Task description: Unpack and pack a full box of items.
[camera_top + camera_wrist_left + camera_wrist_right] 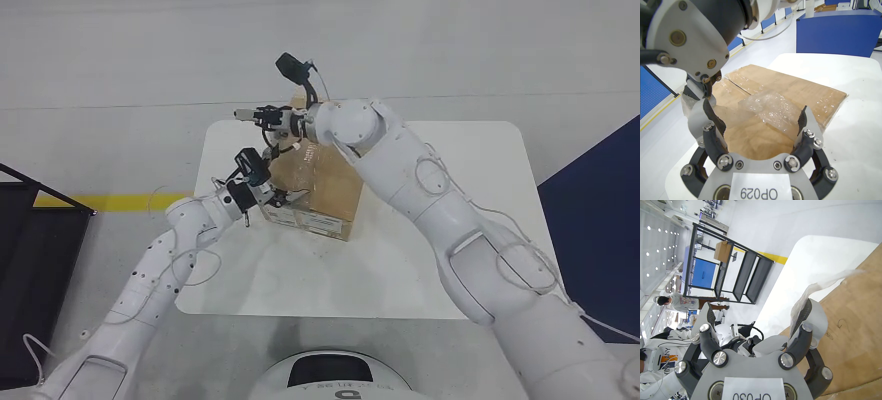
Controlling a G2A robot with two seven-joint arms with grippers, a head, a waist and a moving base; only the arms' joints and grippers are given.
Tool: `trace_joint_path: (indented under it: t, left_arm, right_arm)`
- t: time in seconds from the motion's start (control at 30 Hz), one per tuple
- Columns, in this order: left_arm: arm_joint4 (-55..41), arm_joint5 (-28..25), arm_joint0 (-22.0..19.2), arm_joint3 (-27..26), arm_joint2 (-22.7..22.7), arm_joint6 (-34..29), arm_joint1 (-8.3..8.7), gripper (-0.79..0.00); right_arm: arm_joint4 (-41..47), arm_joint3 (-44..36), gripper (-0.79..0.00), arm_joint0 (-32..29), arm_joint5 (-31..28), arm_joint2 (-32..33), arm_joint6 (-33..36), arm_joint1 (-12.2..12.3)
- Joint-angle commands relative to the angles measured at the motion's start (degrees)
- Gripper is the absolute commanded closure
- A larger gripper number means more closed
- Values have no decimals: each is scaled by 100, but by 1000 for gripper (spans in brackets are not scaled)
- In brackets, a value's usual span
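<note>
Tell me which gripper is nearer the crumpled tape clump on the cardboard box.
Left. The open left gripper has the crumpled tape clump just beyond its fingertips, over the cardboard box; the right gripper is off at the box's edge.

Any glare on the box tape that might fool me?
Left wrist view: bright glints speckle the crumpled clear tape on the brown cardboard box; right wrist view: the white table is washed out beside the pale tape strip; top view: even light.
</note>
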Motion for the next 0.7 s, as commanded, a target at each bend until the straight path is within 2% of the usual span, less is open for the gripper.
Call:
trace_joint_path:
  t: [0.0, 0.23, 0.4, 0.5, 0.67]
  left_arm:
    - [-11, -14, 3, -12, -31, -24, 7, -785]
    - [-59, -60, -12, -39, -97, -110, 19, -785]
    - [-103, -96, -44, -54, -124, -165, 21, -785]
    - [-128, -116, -65, -41, -134, -162, 21, -785]
    - [-161, -155, -56, -10, -148, -134, 24, -785]
  right_arm:
    - [-67, -86, -785, -25, -132, 168, -98, 73]
    - [-382, -964, -785, -497, -419, 994, -528, 458]
    - [-973, -2040, -785, -1193, -185, 1784, -725, 816]
    - [-1494, -2700, -785, -1726, -23, 2239, -576, 1029]
    - [-1332, -3534, -785, -2676, -501, 3093, -240, 1287]
